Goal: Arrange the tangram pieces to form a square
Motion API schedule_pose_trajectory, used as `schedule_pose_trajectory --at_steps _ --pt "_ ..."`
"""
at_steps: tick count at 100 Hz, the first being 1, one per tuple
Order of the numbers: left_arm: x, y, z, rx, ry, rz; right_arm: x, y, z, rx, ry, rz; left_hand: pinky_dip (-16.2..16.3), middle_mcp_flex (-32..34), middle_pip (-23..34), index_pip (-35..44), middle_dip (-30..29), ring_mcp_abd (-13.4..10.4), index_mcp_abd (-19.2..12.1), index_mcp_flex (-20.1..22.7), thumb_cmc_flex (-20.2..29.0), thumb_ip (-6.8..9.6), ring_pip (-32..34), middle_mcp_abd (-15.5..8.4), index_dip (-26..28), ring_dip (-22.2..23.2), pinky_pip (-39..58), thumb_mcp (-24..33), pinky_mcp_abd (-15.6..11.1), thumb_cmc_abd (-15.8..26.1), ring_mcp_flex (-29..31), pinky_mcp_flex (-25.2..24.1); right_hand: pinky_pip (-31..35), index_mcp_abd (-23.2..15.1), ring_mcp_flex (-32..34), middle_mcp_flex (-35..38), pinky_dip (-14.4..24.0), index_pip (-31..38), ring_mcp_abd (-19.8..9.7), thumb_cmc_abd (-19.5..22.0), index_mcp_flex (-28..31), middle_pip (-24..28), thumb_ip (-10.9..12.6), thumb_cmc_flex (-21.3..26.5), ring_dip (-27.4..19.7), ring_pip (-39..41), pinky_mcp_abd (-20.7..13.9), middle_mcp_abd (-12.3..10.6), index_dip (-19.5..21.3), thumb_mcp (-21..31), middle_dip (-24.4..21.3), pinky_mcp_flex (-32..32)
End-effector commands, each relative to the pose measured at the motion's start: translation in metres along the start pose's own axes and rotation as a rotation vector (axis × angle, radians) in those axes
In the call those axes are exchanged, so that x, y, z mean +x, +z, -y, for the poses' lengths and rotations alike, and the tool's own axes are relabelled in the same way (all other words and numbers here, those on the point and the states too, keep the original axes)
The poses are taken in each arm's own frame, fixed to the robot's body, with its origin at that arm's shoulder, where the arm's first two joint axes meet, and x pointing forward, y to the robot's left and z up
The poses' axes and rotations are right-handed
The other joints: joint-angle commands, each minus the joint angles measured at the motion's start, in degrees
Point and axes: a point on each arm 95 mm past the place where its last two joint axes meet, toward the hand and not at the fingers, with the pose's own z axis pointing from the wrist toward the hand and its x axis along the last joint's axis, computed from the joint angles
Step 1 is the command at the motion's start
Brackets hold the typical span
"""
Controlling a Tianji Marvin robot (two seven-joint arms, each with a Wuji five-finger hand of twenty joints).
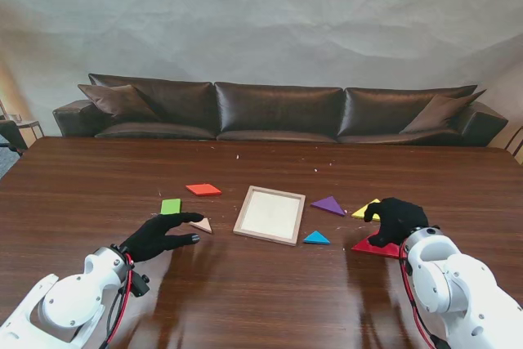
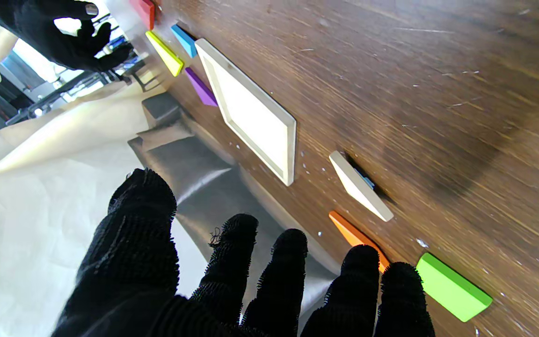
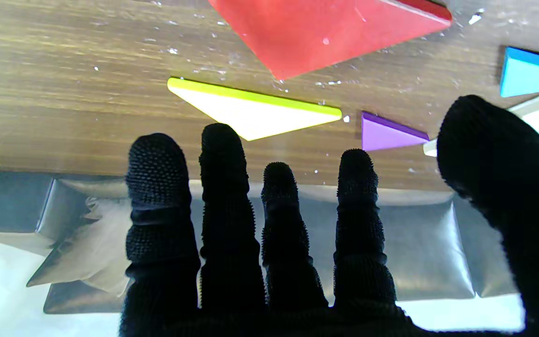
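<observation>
Stand view: a dark wood tabletop (image 1: 261, 300) with a brown sofa (image 1: 278, 110) behind it. At the centre lies a shallow square frame (image 1: 270, 215) — nothing inside it. To its left lie an orange piece (image 1: 203, 190), a green piece (image 1: 171, 206) and a pale triangle (image 1: 201, 225). To its right lie a purple triangle (image 1: 328, 204), a small blue triangle (image 1: 316, 238), a yellow triangle (image 1: 365, 208) and a large red triangle (image 1: 377, 246). The left hand (image 1: 162, 234) hovers just beside the pale triangle, fingers spread and holding nothing. The right hand (image 1: 395, 221) arches over the red triangle's far edge; whether it touches is unclear.

Left wrist view: the left hand's fingers (image 2: 232, 262) are spread apart and empty. The pale triangle (image 2: 360, 186) lies just ahead of them, its long edge running toward the frame (image 2: 255, 110). The orange piece (image 2: 351, 232) and green piece (image 2: 453, 286) lie close by.

Right wrist view: the right hand's fingers (image 3: 227, 187) are spread and grip nothing. The yellow triangle (image 3: 255, 110) lies ahead of the fingertips, long edge across them. The red triangle (image 3: 325, 30) sits beyond the yellow one; the purple triangle (image 3: 389, 133) and blue triangle (image 3: 529, 72) lie toward the thumb.

No piece is in the frame yet. The right hand looks nearest to a pick — the red triangle.
</observation>
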Motion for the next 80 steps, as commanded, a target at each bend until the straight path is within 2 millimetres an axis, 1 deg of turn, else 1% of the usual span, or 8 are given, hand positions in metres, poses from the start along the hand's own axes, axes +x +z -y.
schedule_pose_trajectory --at_steps 1,25,63,72,80 --pt "0.000 0.001 -0.003 -0.023 -0.001 -0.001 -0.002 0.006 0.004 0.030 -0.008 0.003 0.59 0.29 0.10 0.15 -0.03 0.30 -0.36 0.52 0.13 1.74 0.26 -1.01 -0.07 -0.28 -1.28 -0.90 0.04 0.19 -0.67 -0.90 2.08 -1.78 0.71 -1.77 1.04 0.56 -0.33 -3.36 -1.76 0.75 -0.70 0.27 0.79 1.23 -0.53 1.15 -0.36 1.94 0.76 -16.35" --pt "-0.002 0.002 -0.006 -0.042 -0.007 0.005 -0.003 0.024 0.012 0.102 -0.059 0.011 0.83 0.41 0.09 0.18 0.11 0.37 -0.50 0.63 0.18 1.75 0.22 -1.05 -0.02 -0.22 -1.33 -1.00 0.03 0.20 -0.70 -1.02 2.14 -2.67 1.09 -1.95 0.89 0.71 -0.52 -5.02 -2.93 0.90 -1.02 0.15 0.77 1.46 -0.41 0.95 -0.27 2.88 0.91 -15.90" --pt "-0.001 0.002 -0.007 -0.050 -0.012 0.006 -0.016 0.034 0.028 0.160 -0.116 0.062 1.03 0.60 0.09 0.26 0.20 0.42 -0.34 0.91 0.13 1.76 0.27 -0.97 0.04 -0.16 -1.42 -1.20 0.18 0.39 -0.51 -1.04 2.12 -1.58 2.03 -1.09 0.69 0.89 -0.17 -8.27 -4.06 1.11 -1.62 -1.10 0.96 1.66 -0.02 0.98 -0.53 4.15 1.02 -15.29" --pt "-0.001 0.002 -0.007 -0.053 -0.013 0.005 -0.017 0.036 0.031 0.164 -0.115 0.069 1.06 0.55 0.07 0.24 0.20 0.51 -0.45 0.85 0.05 1.75 0.28 -1.01 0.04 -0.15 -1.42 -1.31 0.16 0.48 -0.48 -1.00 2.20 -1.65 2.51 -0.67 0.67 1.13 -0.18 -9.52 -4.31 1.16 -1.70 -0.71 0.95 1.59 0.30 1.05 -0.58 4.70 1.02 -15.01" --pt "-0.001 0.002 -0.007 -0.053 -0.013 0.003 -0.018 0.037 0.035 0.167 -0.120 0.073 1.09 0.60 0.09 0.26 0.21 0.58 -0.43 0.92 0.05 1.76 0.27 -1.03 0.06 -0.14 -1.44 -1.37 0.26 0.53 -0.49 -1.00 2.40 -1.81 3.59 0.19 0.58 1.57 -0.37 -11.57 -4.79 1.12 -1.90 -0.62 0.85 1.33 0.40 1.06 -0.64 5.72 0.91 -14.11"
